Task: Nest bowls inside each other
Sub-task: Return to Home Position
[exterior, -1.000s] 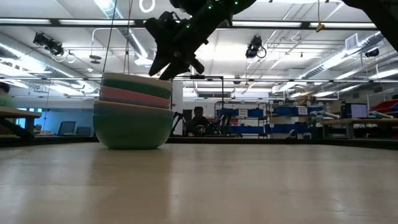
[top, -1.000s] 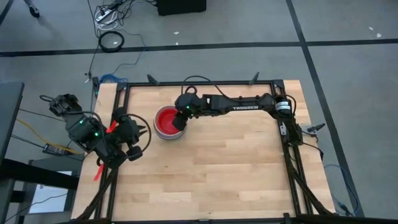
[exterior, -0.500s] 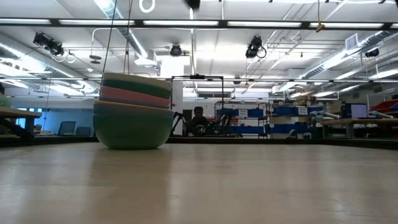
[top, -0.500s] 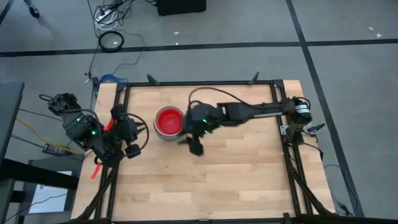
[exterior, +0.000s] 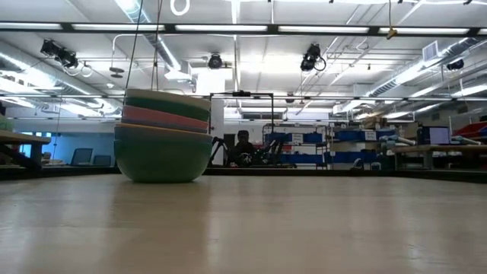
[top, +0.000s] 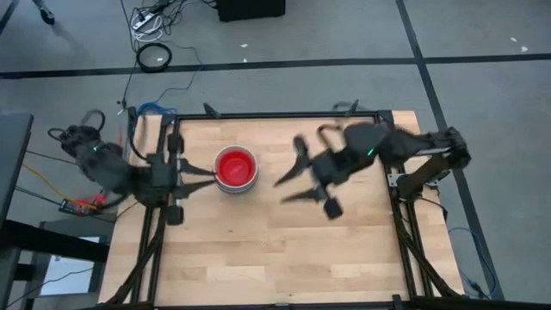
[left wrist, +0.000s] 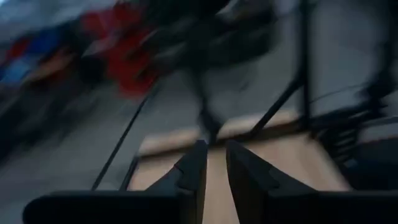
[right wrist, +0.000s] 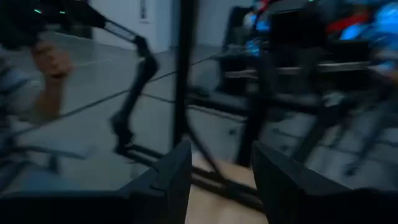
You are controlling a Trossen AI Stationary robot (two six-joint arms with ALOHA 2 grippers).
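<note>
Left hand (top: 202, 170) hangs over the counter's (top: 301, 250) left edge and points toward the stack of bowls (top: 235, 168), stopping just short of it without touching. In the left wrist view its two dark fingers (left wrist: 194, 171) stand only a thin slit apart, with bare wood showing through the gap and nothing held between them. Just to its right stand the bowls, nested one inside another in a single stack on the counter's rear left part. From above, only a red bowl shows, sitting innermost with a pale rim around it. In the low view the stack (exterior: 163, 137) rests upright on the counter (exterior: 243, 228). A large green-teal bowl is at the bottom, with pink and darker green rims banded above it. Neither arm shows in that view. Far behind, in the room, a person (exterior: 242, 146) can be made out. Further right, well apart from the stack, the right hand (top: 291, 176) is above the middle of the counter, its arm folded back toward the right rear corner. Its fingers (right wrist: 177, 171) are partly open and empty, with clear space between them in the right wrist view.
</note>
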